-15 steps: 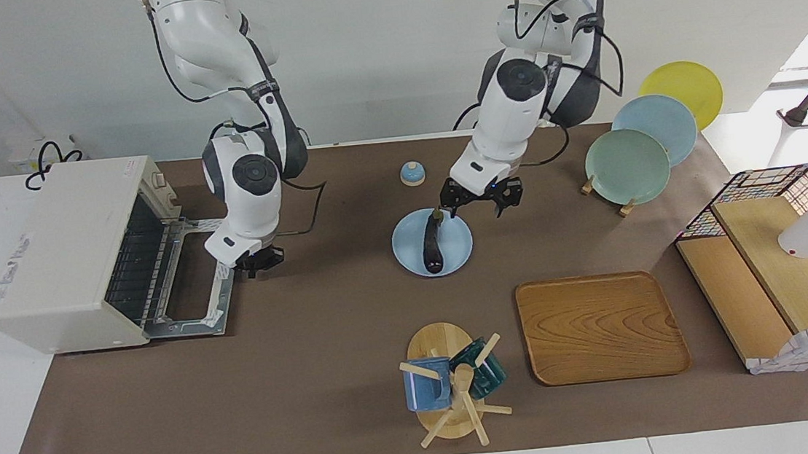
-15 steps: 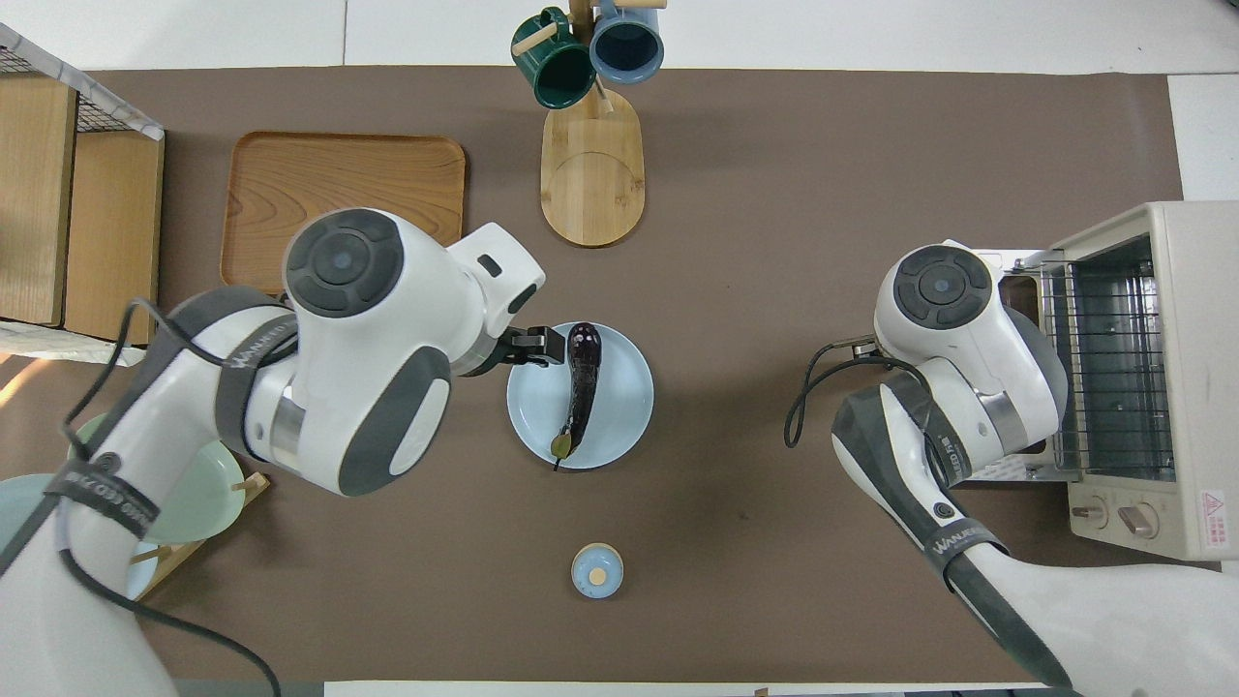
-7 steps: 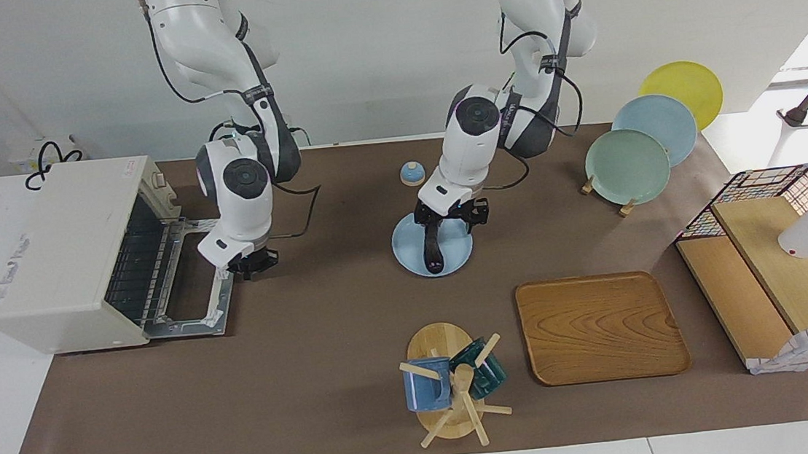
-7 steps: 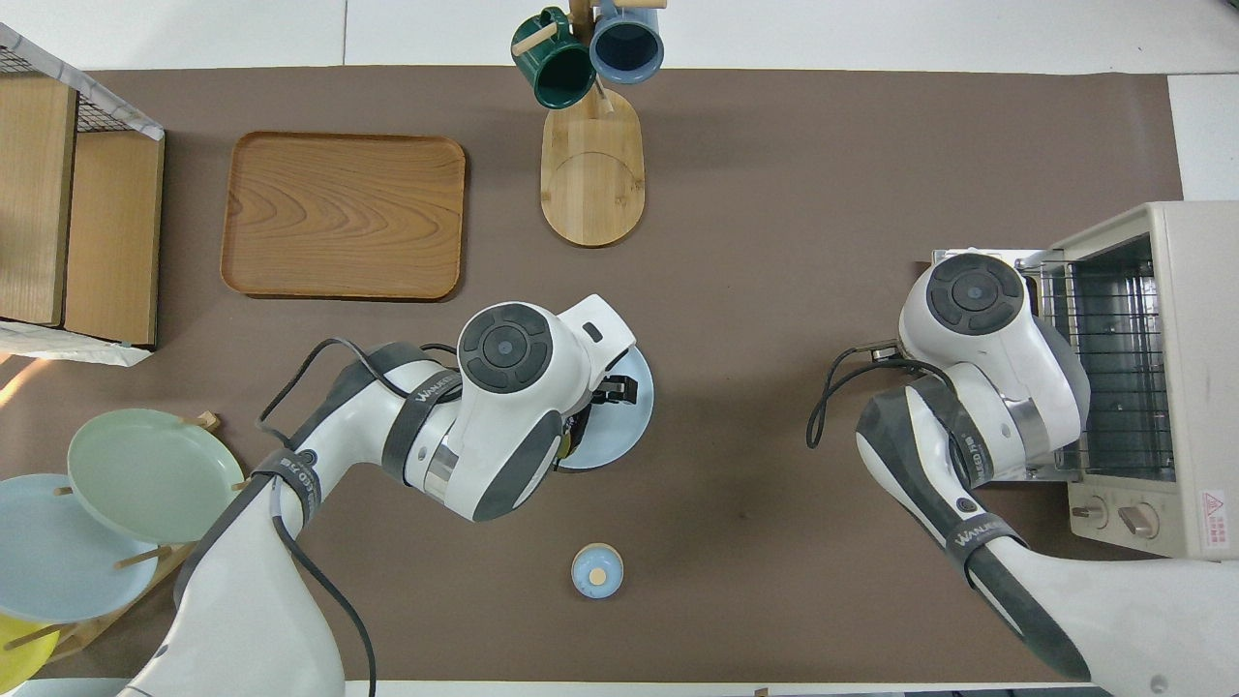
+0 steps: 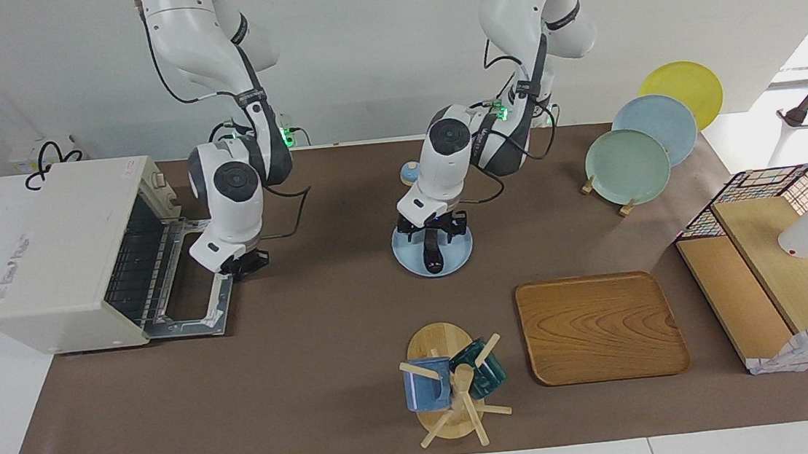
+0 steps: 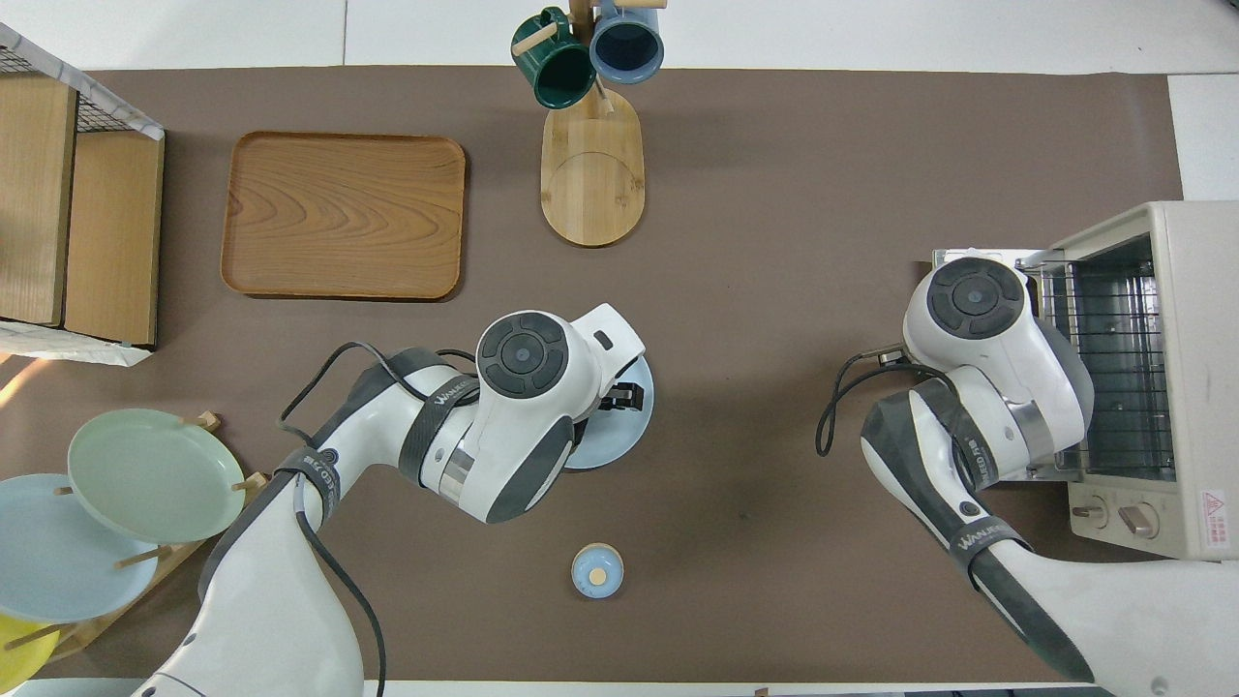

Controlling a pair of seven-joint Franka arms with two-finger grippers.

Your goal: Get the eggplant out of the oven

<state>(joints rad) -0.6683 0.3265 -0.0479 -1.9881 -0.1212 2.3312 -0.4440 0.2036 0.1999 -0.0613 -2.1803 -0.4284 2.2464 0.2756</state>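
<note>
The dark purple eggplant lies on a light blue plate mid-table, outside the oven. My left gripper is low over the plate, open, with one finger on each side of the eggplant's stem end. In the overhead view the left arm hides the eggplant and only the plate's rim shows. The cream-white oven stands at the right arm's end of the table with its door folded down flat and its wire rack bare. My right gripper hangs over the open door's edge.
A mug tree with a blue and a green mug, a wooden tray, a rack of green, blue and yellow plates, a small blue knobbed lid and a wire-sided wooden shelf stand around.
My left gripper has swung from beside the plate to over the eggplant and come down around it. My right gripper has drifted slightly toward the oven.
</note>
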